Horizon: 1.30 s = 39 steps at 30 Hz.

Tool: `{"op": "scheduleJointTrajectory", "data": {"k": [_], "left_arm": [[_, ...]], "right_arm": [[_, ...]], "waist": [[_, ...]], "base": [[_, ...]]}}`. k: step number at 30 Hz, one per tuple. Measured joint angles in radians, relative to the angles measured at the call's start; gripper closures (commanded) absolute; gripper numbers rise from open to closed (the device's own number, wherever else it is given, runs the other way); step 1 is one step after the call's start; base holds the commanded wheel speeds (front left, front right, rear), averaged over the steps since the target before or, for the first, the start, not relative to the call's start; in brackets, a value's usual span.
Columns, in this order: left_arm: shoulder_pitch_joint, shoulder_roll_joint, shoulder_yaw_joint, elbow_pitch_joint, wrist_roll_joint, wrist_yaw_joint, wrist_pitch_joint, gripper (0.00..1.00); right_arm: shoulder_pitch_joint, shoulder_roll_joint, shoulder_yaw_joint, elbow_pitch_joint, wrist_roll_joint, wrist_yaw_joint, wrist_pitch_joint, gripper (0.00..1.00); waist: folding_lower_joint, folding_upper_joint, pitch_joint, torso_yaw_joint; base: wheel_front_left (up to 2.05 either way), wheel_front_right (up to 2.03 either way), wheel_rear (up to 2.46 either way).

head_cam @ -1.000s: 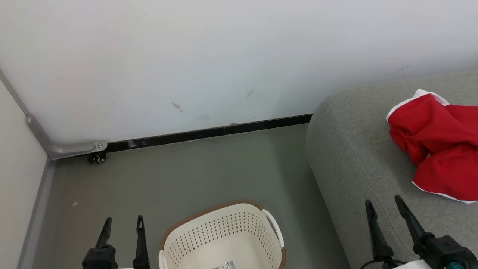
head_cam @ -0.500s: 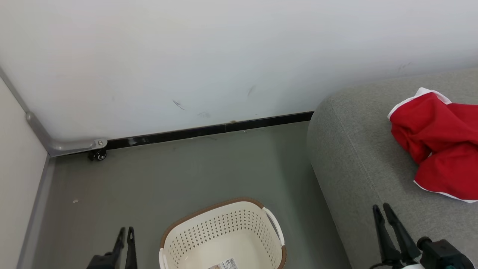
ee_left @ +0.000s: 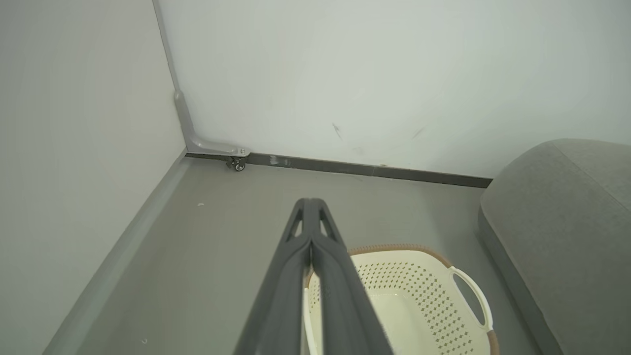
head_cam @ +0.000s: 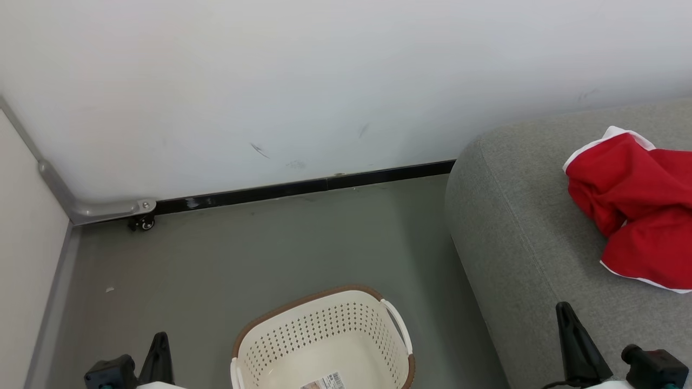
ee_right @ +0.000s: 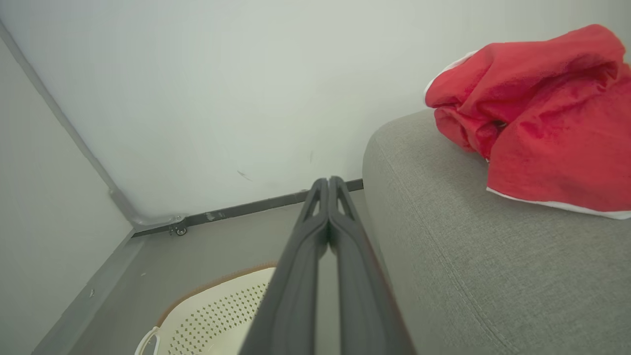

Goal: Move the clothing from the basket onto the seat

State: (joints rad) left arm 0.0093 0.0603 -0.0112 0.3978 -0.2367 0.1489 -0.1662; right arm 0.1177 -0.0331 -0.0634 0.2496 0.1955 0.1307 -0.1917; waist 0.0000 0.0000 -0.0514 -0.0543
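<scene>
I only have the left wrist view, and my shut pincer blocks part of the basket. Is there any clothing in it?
Observer: None that I can see. The head view shows the basket with a bare base and a barcode sticker, though its near end is cut off.
Operator: So where is the clothing?
Observer: Red clothing with white trim lies bunched on top of the seat, to the basket's right.

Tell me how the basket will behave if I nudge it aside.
Probably light: the basket is perforated plastic, and what shows of its inside holds no clothing. It would likely slide readily on the smooth grey floor. Lifted by one handle, it may tilt.
</scene>
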Motion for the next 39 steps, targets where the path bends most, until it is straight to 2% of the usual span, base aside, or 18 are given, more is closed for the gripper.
{"op": "scheduleJointTrajectory", "data": {"k": [9,23,26,33,39], "left_arm": [[-0.020,-0.002,0.030,0.013,-0.137,-0.027,0.058,1.00],[-0.038,-0.005,0.067,0.009,-0.368,-0.071,0.136,1.00],[-0.038,-0.006,0.073,0.006,-0.413,-0.084,0.144,1.00],[-0.041,-0.007,0.081,-0.007,-0.523,-0.105,0.168,1.00],[-0.042,-0.008,0.085,-0.014,-0.618,-0.118,0.187,1.00]], "right_arm": [[-0.035,0.001,-0.019,0.015,0.195,0.000,0.038,1.00],[-0.041,0.001,-0.026,0.014,0.419,0.000,0.093,1.00],[-0.042,0.001,-0.027,0.013,0.464,0.000,0.105,1.00],[-0.059,0.001,-0.031,0.014,0.572,0.000,0.129,1.00],[-0.074,0.000,-0.035,0.013,0.663,0.000,0.149,1.00]], "waist": [[0.0013,0.0000,0.005,0.008],[0.0151,0.0000,0.005,0.018],[0.0166,0.0000,0.004,0.020],[0.0173,0.0000,0.004,0.024],[0.0135,0.0000,0.009,0.028]], "base": [[0.00,0.00,0.00],[0.00,0.00,0.00],[0.00,0.00,0.00],[0.00,0.00,0.00],[0.00,0.00,0.00]]}}
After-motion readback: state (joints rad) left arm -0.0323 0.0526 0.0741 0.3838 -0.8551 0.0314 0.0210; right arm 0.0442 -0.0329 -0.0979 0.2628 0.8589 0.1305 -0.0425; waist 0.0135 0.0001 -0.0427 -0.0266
